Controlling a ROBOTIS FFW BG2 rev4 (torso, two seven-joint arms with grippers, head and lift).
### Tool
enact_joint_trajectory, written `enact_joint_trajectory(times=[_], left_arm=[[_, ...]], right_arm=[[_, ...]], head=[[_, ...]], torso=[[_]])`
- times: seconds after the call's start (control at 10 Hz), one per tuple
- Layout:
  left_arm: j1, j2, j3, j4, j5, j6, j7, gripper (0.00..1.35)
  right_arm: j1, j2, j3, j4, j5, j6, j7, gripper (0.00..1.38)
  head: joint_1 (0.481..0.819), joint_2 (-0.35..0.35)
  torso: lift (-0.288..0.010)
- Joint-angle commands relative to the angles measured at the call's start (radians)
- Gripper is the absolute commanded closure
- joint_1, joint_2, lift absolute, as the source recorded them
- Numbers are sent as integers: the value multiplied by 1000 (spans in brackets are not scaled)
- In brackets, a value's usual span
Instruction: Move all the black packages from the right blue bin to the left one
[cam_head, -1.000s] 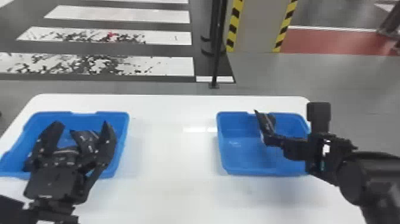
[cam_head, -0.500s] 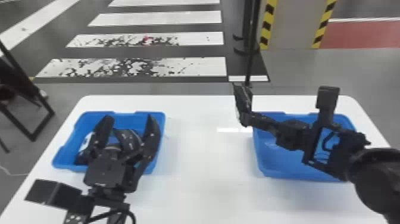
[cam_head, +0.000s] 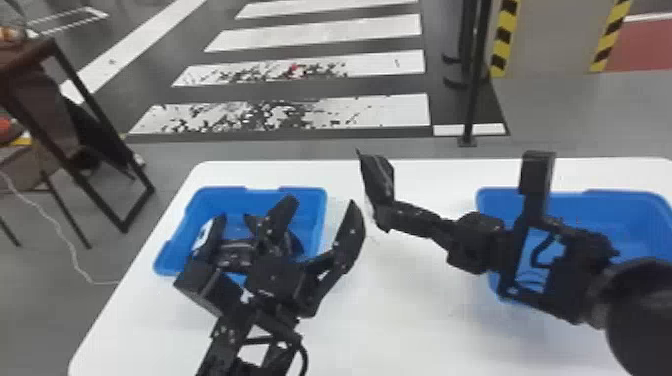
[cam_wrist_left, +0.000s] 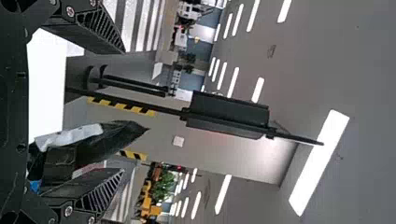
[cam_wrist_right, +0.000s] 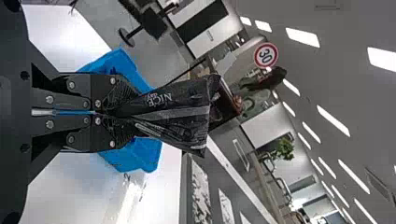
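Between the two blue bins, my right gripper (cam_head: 390, 215) holds a black package (cam_head: 376, 180) above the white table. In the right wrist view the right gripper (cam_wrist_right: 116, 114) is shut on one end of that black package (cam_wrist_right: 180, 109). My left gripper (cam_head: 320, 220) is over the near right part of the left blue bin (cam_head: 322, 205), fingers spread. In the left wrist view the left gripper (cam_wrist_left: 116, 109) stands open, with the held package (cam_wrist_left: 109, 135) beyond it, beside one finger. Black packages (cam_head: 207, 237) lie in the left bin, partly hidden by the left gripper.
The right arm passes over the right blue bin (cam_head: 625, 197) and hides part of it. Both bins stand on the white table (cam_head: 400, 310). Past the table's far edge is a black post (cam_head: 472, 90); a dark-framed stand (cam_head: 90, 110) is at the far left.
The head view has turned left. My right gripper has carried the package up out of the right bin and leftward. My left gripper has moved right across the left bin, its fingers still spread.
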Motion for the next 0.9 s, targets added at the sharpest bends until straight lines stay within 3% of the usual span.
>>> enact_joint_trajectory(times=[0.0,0.4,0.5,0.6,0.7,0.8], left_arm=[[-5,0,5,0,-8,33,-1,142],[-2,-3,19,0,-8,40,-1,142],[0,-4,25,0,-22,42,-2,236],[8,-8,51,-37,-70,109,2,875],[45,-8,67,-128,-86,251,36,1242],[69,-11,73,-147,-88,234,74,1222]], right_arm=[[-8,-5,67,-16,-45,-4,-1,1154],[-28,-16,182,-28,-93,-4,-7,1154],[-28,-16,186,-28,-95,-4,-7,1154],[-28,-17,184,-28,-97,-9,-7,1154],[-33,-17,184,-23,-99,-16,-9,1154],[-35,-17,184,-16,-101,-21,-9,1154]], head=[[695,225],[695,320],[695,330],[695,343],[695,349],[695,350]], torso=[[-140],[-140],[-140],[-140],[-140],[-140]])
